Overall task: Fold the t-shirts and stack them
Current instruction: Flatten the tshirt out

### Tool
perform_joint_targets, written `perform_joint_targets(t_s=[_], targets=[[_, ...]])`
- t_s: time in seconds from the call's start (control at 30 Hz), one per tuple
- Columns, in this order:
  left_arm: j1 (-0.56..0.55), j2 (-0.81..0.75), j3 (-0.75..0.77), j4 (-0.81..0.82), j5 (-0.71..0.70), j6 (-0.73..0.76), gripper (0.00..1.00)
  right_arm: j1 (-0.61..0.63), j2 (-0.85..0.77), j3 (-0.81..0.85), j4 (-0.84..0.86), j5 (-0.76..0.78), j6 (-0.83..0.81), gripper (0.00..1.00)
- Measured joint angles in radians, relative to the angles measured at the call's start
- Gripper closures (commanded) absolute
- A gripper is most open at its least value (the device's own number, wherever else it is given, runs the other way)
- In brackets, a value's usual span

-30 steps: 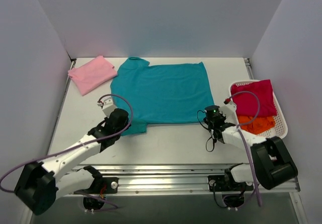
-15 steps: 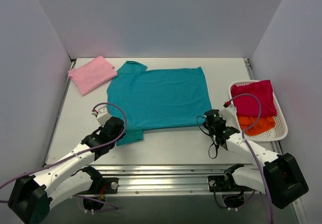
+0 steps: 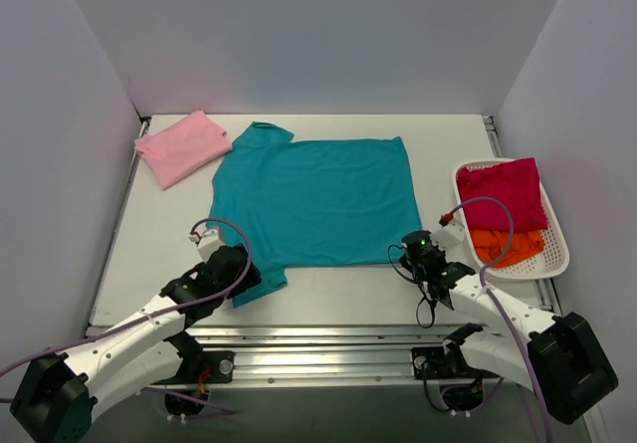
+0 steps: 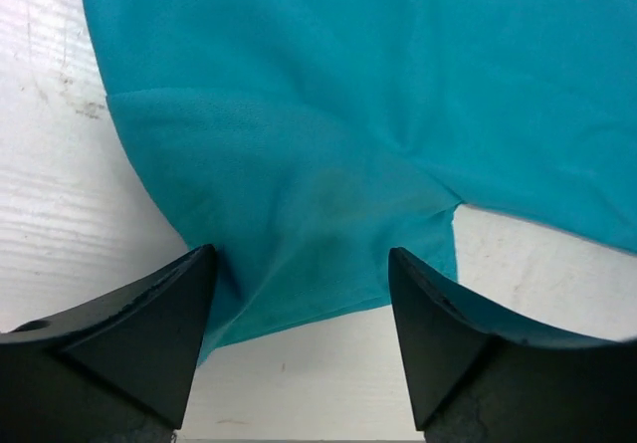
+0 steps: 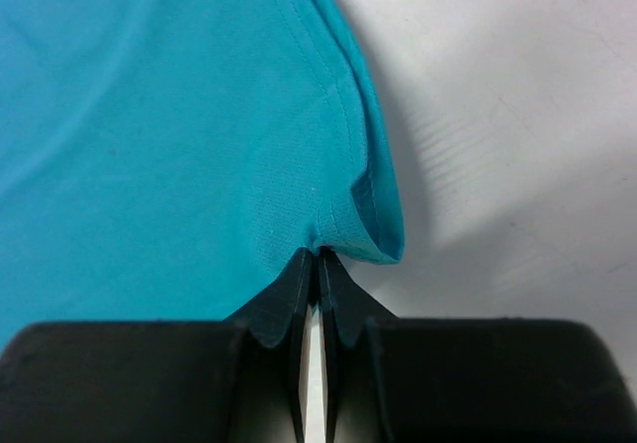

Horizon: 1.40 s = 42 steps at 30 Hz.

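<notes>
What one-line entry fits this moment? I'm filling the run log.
teal t-shirt spread flat | left end effector open astride sleeve | right end effector shut on hem corner

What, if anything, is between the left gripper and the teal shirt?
Nothing visible. The left gripper is open right over a sleeve of the teal shirt, one finger on each side, with only bare cloth between them. The right gripper is shut on the hem corner.

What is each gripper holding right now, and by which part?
The right gripper is pinched shut on the teal t-shirt at its near hem corner. The left gripper is open over the shirt's near sleeve, holding nothing.
</notes>
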Motion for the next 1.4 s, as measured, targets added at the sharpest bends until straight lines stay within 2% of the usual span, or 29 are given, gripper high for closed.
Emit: perform_joint_targets(t_s=[0.43, 0.6, 0.77, 0.97, 1.07, 1.4], targets=[[-0.105, -0.146, 0.084, -0.215, -0.084, -0.053, 0.19, 0.024, -0.009, -0.016, -0.007, -0.004, 0.014, 1.00], [-0.204, -0.141, 0.084, -0.291, -0.100, -0.124, 0.21, 0.025, -0.011, -0.016, -0.010, -0.004, 0.014, 1.00], [-0.364, -0.066, 0.087, -0.389, -0.164, -0.245, 0.21, 0.025, -0.031, -0.017, -0.018, -0.004, 0.016, 1.00], [-0.516, 0.212, 0.179, -0.500, -0.258, -0.422, 0.20, 0.031, -0.035, -0.017, -0.021, -0.004, 0.018, 1.00], [-0.583, 0.295, 0.208, -0.533, -0.294, -0.519, 0.19, 0.032, -0.037, -0.017, -0.024, -0.004, 0.017, 1.00], [-0.603, 0.224, 0.190, -0.615, -0.399, -0.743, 0.20, 0.038, -0.038, -0.018, -0.025, -0.006, 0.016, 1.00]])
